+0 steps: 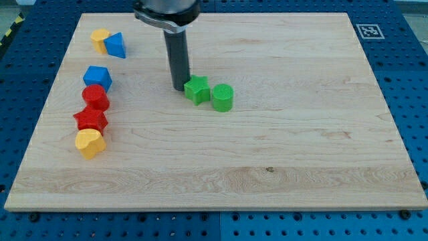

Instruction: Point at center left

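Camera view shows the dark rod coming down upright from the view's top, my tip [179,88] resting on the wooden board [281,154] just left of the green star block [196,89], apparently touching it. A green cylinder [223,98] sits just right of the star. The arm carries no jaws, only this rod.

Center left of the board holds a column: blue block [97,77], red cylinder [95,97], red star [91,120], yellow heart-like block [89,142]. Further up lie a yellow block [100,40] and a blue triangular block [116,45], touching. A black-and-white fiducial tag [367,31] marks the top right corner. A blue perforated table [401,60] surrounds the board.
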You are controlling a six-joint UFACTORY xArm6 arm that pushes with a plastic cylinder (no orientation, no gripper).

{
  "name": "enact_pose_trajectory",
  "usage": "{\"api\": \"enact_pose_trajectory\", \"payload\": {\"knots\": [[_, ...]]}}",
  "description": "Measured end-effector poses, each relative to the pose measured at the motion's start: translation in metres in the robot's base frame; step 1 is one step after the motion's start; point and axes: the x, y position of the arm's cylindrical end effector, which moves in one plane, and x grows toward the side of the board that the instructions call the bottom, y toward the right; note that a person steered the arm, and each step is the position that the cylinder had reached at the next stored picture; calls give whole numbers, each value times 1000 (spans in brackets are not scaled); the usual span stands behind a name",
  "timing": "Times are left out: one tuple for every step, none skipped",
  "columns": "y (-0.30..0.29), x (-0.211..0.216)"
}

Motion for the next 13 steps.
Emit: {"api": "enact_pose_trajectory", "payload": {"knots": [[-8, 0], [-35, -2], [-54, -13], [-49, -22], [-44, -24], [-44, -32], [-48, -32], [-68, -35], [-94, -37], [-111, -45], [-121, -55], [-121, -56], [-121, -56]]}}
